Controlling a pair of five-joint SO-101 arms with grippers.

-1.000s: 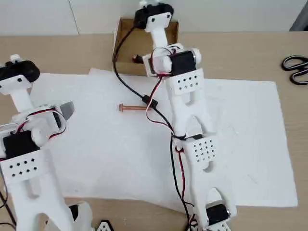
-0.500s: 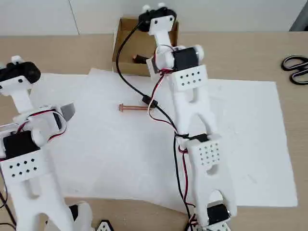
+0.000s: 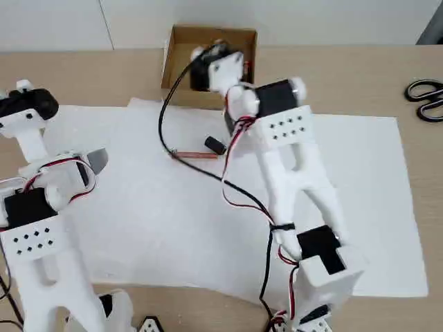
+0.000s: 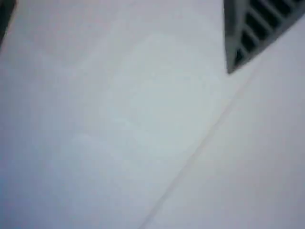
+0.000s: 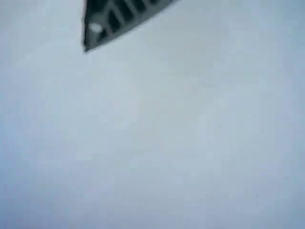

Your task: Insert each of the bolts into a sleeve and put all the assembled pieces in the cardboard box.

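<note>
The copper bolt [image 3: 196, 155] lies flat on the white sheet [image 3: 159, 228] covering the surface, near the cardboard box [image 3: 208, 29] but outside it, crossed by a black cable [image 3: 163, 117], while the left tool [image 4: 248, 36] and the right tool [image 5: 114, 21] each hang over that sheet, apart or together I cannot tell.

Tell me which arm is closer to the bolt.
The arm up the sheet's middle, by the cardboard box; its cable crosses the bolt. The other stands far aside.

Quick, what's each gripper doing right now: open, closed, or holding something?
Left gripper: cannot be told.
Right gripper: cannot be told.
</note>
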